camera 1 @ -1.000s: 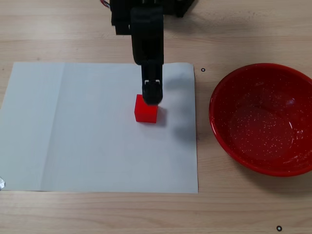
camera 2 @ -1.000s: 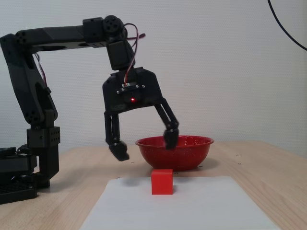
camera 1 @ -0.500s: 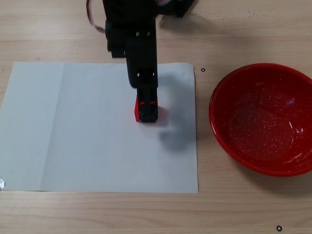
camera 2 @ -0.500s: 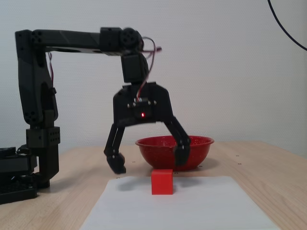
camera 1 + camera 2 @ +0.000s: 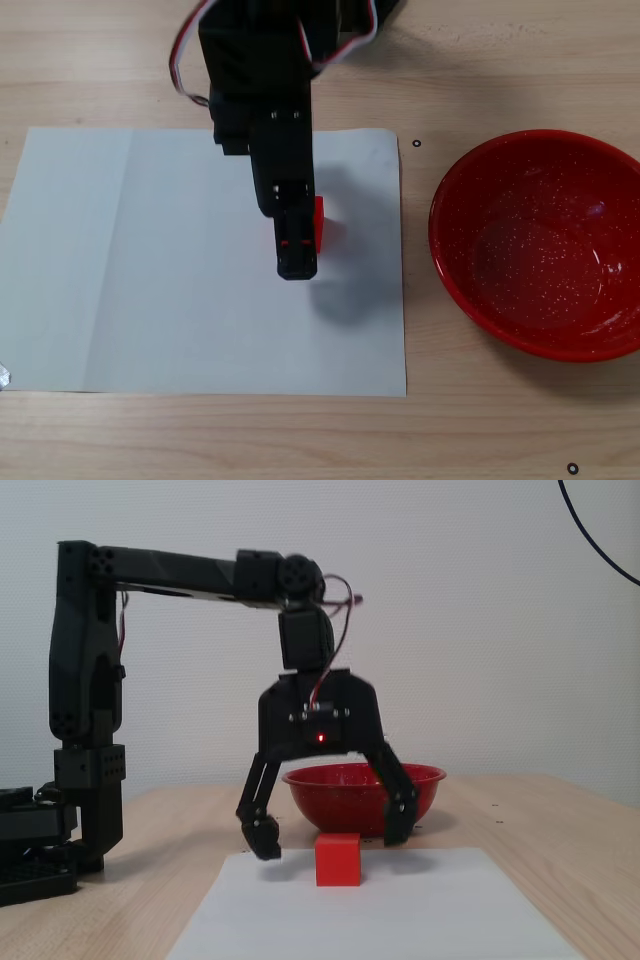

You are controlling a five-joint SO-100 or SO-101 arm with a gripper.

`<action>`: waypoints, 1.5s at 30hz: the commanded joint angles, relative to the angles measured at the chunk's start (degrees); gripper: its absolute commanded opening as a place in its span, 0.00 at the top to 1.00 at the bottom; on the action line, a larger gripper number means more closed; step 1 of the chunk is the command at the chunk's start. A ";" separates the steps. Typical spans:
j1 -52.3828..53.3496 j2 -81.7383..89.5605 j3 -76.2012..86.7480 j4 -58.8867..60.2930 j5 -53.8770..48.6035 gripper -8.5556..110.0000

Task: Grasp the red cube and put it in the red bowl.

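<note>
The tool (image 5: 331,835) has come down over the last second: its spread fingers, which hung above the red cube (image 5: 337,859), now reach almost to the white paper sheet (image 5: 400,910), one on each side of the cube in the side-on fixed view. It is released, jaws wide, and grasping nothing. In that view the cube sits between the fingertips, slightly nearer the right one, with clear gaps on both sides. From the fixed view looking down, the arm has advanced over the cube (image 5: 318,222), so only a red sliver shows at the right of the tool (image 5: 297,255). The cube itself has not shifted on the paper. The red bowl (image 5: 452,262) rests empty on the counter (image 5: 500,60), well off to the tool's right in this view. The approach looks nearly finished; closing on the cube is probably next.
</note>
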 commanded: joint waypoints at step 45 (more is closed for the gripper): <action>1.58 -1.76 -7.38 -2.99 -0.09 0.73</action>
